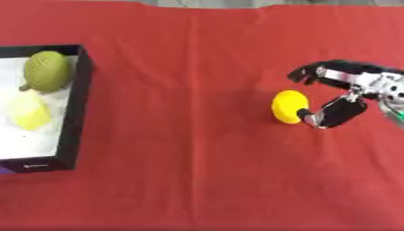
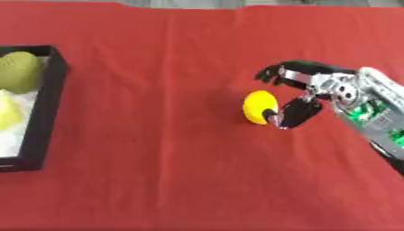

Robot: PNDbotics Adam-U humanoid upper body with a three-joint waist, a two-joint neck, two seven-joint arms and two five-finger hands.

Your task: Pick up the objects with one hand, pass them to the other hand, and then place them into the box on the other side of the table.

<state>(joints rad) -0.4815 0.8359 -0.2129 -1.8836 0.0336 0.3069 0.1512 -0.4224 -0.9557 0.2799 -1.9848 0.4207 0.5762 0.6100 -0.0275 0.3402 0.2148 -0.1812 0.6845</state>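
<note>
A yellow rounded object (image 1: 288, 106) lies on the red tablecloth, right of the middle. My right hand (image 2: 330, 85) comes in from the right edge and hovers beside it. The thumb (image 1: 335, 113) touches the object's right side. The fingers (image 1: 315, 72) arch above and behind the object, apart from it, so the hand stands open around it. The black box (image 1: 79, 99) with a white floor sits at the left edge. In it lie a green pear-shaped object (image 1: 47, 71) and a pale yellow object (image 1: 30, 113). My left hand shows in neither view.
Red cloth (image 1: 189, 149) covers the whole table between the box and the yellow object, with a crease running down the middle. The table's far edge (image 1: 197, 4) shows along the top.
</note>
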